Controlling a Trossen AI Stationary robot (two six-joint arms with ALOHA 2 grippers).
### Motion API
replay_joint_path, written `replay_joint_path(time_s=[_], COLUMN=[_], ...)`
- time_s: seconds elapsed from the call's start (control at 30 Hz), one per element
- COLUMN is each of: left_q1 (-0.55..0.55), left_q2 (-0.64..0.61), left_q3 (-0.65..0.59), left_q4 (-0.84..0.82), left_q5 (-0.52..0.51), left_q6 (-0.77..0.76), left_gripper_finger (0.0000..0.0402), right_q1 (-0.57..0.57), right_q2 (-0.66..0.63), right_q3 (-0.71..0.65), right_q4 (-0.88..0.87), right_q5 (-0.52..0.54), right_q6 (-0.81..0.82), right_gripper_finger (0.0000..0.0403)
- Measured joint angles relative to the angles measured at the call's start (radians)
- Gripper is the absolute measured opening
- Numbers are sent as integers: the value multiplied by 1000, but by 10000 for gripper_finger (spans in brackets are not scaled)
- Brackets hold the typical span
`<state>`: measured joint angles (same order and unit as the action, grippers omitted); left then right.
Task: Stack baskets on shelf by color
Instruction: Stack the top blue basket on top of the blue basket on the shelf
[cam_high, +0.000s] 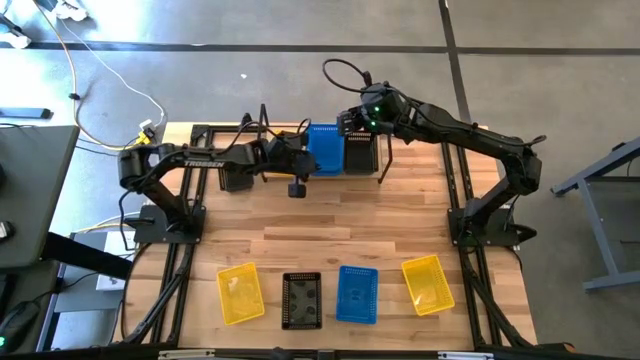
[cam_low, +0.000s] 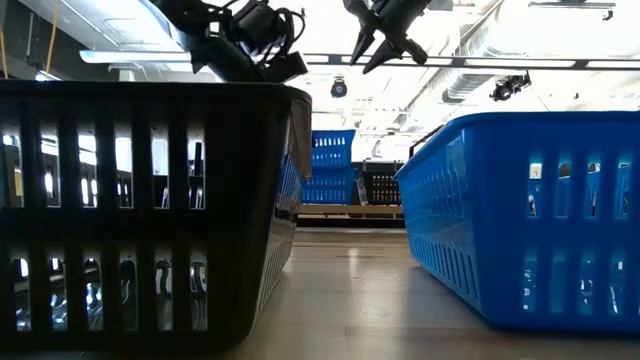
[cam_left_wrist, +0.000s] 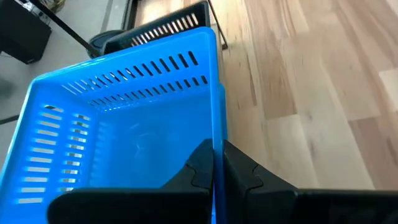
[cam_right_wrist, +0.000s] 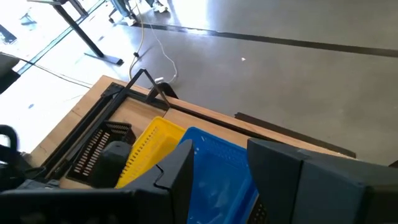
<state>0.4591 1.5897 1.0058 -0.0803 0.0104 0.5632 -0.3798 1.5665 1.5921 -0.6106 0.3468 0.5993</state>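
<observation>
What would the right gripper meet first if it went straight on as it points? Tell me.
Probably the blue basket: it lies directly between the open fingers of the right gripper, with nothing in front of it, though how far off it is stays unclear.

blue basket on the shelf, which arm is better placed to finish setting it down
Left. The left hand is shut on the blue basket wall at the shelf; the right hand hangs open above, holding nothing.
</observation>
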Motion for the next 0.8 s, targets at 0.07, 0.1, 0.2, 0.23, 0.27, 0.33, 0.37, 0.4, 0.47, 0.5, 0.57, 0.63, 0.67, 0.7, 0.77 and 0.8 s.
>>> replay_joint_path(time_s=[0.07,0.1,0.2,0.23,0.27,0.33,0.37,0.4,0.47,0.5,0.57,0.63,0.67,0.7,0.77,0.8], left_q1=[4,6,8,8,8,8,8,8,8,8,8,8,8,8,7,6], left_q2=[10,17,30,35,39,47,51,53,54,54,54,54,54,53,54,54], left_q3=[0,0,0,0,0,0,0,0,0,0,0,0,0,0,0,0], left_q4=[5,8,7,12,13,12,17,19,31,38,50,72,83,89,89,88], left_q5=[0,0,0,0,0,-4,-11,-21,-45,-53,-58,-59,-59,-59,-59,-59], left_q6=[12,18,25,25,25,25,26,26,27,27,27,27,27,27,27,27], left_gripper_finger=[0,0,0,0,1,5,8,10,16,20,27,35,39,44,54,59], right_q1=[0,0,1,1,1,1,1,1,1,1,1,1,1,1,1,1], right_q2=[0,0,0,0,0,0,0,0,0,0,0,0,0,0,0,0], right_q3=[0,0,0,0,0,0,0,0,0,0,0,0,0,0,0,0], right_q4=[0,-1,-2,-3,-3,-3,-3,-3,-3,-3,-4,-7,-9,-12,-18,-23], right_q5=[-12,-18,-26,-28,-28,-29,-29,-29,-29,-29,-29,-29,-29,-29,-29,-29], right_q6=[3,3,3,3,3,3,3,3,3,3,3,3,3,3,3,3], right_gripper_finger=[135,135,135,135,135,135,135,135,135,135,135,135,135,135,135,135])
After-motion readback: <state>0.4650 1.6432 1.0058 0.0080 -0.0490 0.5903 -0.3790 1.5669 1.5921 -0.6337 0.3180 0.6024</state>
